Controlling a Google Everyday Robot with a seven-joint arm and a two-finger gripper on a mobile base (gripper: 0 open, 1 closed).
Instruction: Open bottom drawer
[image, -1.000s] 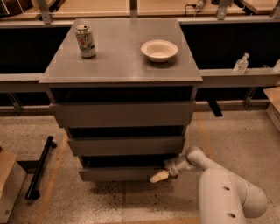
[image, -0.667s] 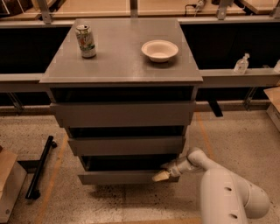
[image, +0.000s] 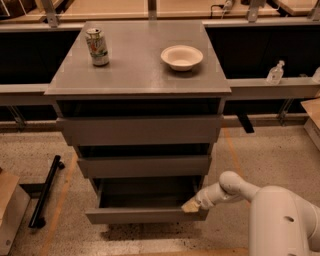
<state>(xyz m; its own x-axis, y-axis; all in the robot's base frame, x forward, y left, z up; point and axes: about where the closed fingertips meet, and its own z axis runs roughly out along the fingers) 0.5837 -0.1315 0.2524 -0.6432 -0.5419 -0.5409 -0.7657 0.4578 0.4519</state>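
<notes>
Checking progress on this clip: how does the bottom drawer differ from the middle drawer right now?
The bottom drawer juts forward with its inside showing; the middle drawer sits further back, only its front visible. The gripper is at the bottom drawer's right front corner; nothing touches the middle drawer. Both have plain grey, handleless fronts.

My gripper (image: 192, 205) is at the right end of the bottom drawer (image: 140, 215) front, its tip a dull cream-tan. Behind it, a slim white wrist link (image: 212, 194), then a round white joint (image: 231, 183). After that a bulky, smooth white shell (image: 280, 220) with two small dark round marks.
</notes>
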